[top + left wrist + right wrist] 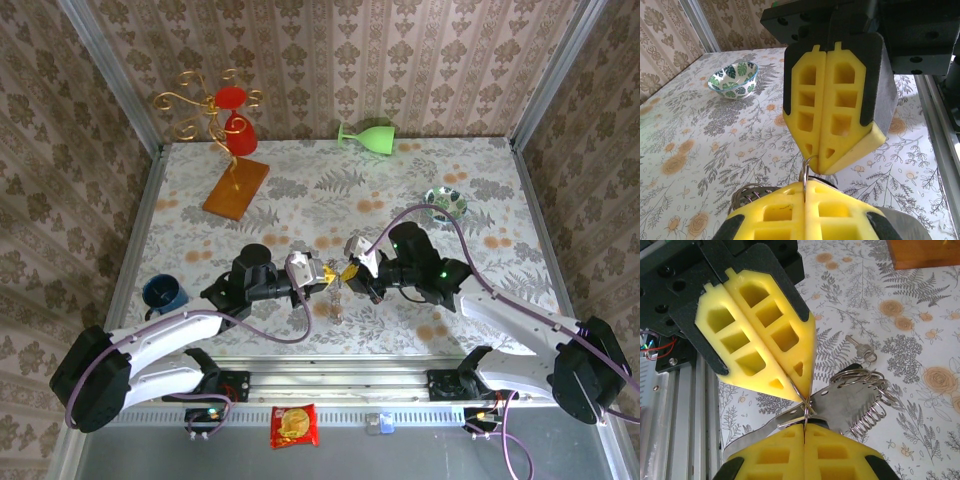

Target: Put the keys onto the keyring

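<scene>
Right wrist view showed left gripper [798, 389] and right gripper [805, 432] both clenched on the thin keyring [803, 404], one key [860, 347] lying on the surface [920, 340] toward one o'clock; uneven pulling could twist the ring free.

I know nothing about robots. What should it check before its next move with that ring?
1. Left gripper shut on the keyring: ok.
2. Right gripper shut on the same ring: ok.
3. Key threaded on: not ok; one key lies on the table, apart from the ring.
4. Ring's gap opened for the key: cannot tell.
5. Bowl away from both grippers: ok.
</scene>
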Controlling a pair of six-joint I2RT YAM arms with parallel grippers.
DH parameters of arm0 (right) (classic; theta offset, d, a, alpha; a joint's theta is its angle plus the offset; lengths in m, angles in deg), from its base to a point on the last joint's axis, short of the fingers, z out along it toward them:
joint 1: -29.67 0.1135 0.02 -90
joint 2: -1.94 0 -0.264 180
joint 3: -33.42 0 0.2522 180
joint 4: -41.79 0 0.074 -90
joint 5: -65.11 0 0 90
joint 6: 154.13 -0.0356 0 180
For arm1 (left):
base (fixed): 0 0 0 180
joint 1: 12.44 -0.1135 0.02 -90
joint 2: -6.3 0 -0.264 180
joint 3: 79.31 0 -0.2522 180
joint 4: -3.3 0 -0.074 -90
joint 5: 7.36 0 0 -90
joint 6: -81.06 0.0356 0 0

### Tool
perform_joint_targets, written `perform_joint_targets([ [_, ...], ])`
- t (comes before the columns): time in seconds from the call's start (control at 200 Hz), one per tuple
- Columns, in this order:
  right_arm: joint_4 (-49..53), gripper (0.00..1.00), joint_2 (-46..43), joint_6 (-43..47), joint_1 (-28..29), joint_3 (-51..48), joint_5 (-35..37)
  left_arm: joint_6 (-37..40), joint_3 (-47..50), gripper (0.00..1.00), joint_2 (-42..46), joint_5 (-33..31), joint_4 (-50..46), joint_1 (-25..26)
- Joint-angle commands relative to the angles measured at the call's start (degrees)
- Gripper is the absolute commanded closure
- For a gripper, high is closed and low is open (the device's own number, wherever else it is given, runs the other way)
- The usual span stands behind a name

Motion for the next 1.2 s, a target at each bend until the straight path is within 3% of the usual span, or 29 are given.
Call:
perform_joint_targets([
  [0.0, 0.67, 1.00, 1.99, -0.04, -0.05, 2.04, -1.18, 0.19, 0.47, 1.00, 1.26, 2.38, 4.91, -0.07],
  [0.19, 2.91, 1.00, 5.88, 0.73, -0.05, 4.54, -3.28, -0.56, 0.44, 1.00, 0.66, 3.85, 6.24, -0.02],
  [0.46, 3.34, 1.00, 3.26, 1.11, -0.82, 3.33, -2.47, -0.55, 0.92, 1.00, 0.63, 3.39, 6.64, -0.07],
  [0.58, 0.55, 0.79, 0.98, 1.11, -0.84, 1.14, -1.58, -1.06, 0.92, 1.00, 0.13, 4.23, 6.96, -0.05],
  [0.74, 0.02, 0.74, -0.08, 1.63, -0.80, 0.52, -1.67, -1.28, 0.92, 1.00, 0.03, 4.62, 7.15, -0.07],
  [1.195, 1.33, 0.99, 1.43, 2.87, -0.84, 0.60, -1.73, -2.35, 1.09, 1.00, -0.22, 5.35, 8.54, -0.05],
])
